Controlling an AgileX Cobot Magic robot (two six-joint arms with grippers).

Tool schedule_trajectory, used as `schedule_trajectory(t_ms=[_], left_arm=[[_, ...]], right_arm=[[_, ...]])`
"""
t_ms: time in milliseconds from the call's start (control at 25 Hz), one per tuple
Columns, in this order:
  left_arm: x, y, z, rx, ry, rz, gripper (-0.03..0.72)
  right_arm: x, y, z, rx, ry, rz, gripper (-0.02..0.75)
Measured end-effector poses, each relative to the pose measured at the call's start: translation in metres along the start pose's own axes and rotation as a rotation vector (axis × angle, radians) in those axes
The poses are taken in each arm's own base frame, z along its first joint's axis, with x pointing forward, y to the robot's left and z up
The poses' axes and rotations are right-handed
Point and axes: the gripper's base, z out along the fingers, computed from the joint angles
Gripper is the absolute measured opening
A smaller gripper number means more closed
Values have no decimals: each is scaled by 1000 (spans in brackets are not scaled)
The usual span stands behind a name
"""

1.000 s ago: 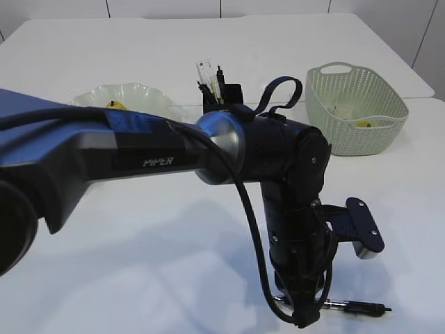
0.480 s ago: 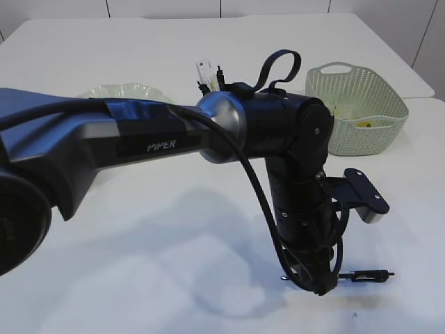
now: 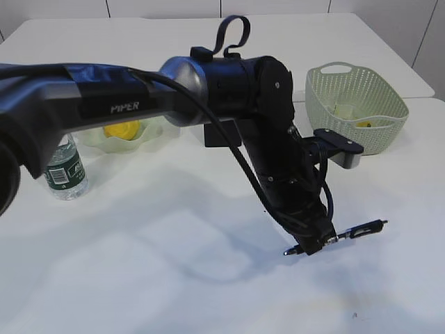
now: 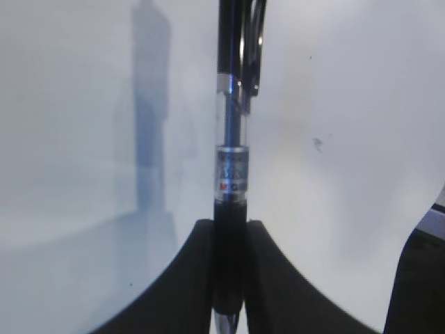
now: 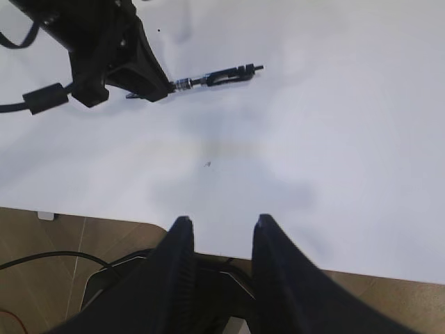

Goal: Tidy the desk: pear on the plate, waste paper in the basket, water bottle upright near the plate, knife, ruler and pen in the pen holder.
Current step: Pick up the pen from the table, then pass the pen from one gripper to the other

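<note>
My left gripper (image 3: 314, 245) is shut on the grip end of a black and clear pen (image 3: 358, 229) and holds it roughly level, a little above the white table. In the left wrist view the pen (image 4: 230, 174) runs straight out between the closed fingers (image 4: 198, 278). The right wrist view also shows the pen (image 5: 217, 76), held at its end by the left gripper (image 5: 156, 90). My right gripper (image 5: 221, 223) is open and empty over the table's front edge. A yellow pear (image 3: 122, 130) lies on the pale green plate (image 3: 94, 141). The water bottle (image 3: 64, 169) stands upright left of the plate. The black pen holder (image 3: 222, 136) is mostly hidden behind my left arm.
A pale green woven basket (image 3: 355, 104) stands at the back right with pale and yellow items inside. The left arm (image 3: 229, 83) spans the middle of the table. The table's front edge (image 5: 104, 219) and floor cables show below the right gripper.
The left arm has lifted the pen off the table and swung up and back. The plate with the pear and the bottle have come into view.
</note>
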Motion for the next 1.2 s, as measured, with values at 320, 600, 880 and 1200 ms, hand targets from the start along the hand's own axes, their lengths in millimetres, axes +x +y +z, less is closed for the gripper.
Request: schedule_trajectory(t_ms=[320,600,880,1200], left_arm=[[-1,10,-34,-25,-71,-143,62],[-4,18,-62,-61,-162,-223,62],[-6,23,-97,-99,-265,-270,62],[-14,20,-121,-146,-402,-282,62]], right_arm=[[0,0,0,0,0,0,244],[0,0,0,0,0,0,244],[0,1,0,-9,2,3,244],[0,2,0,-17,1,5,244]])
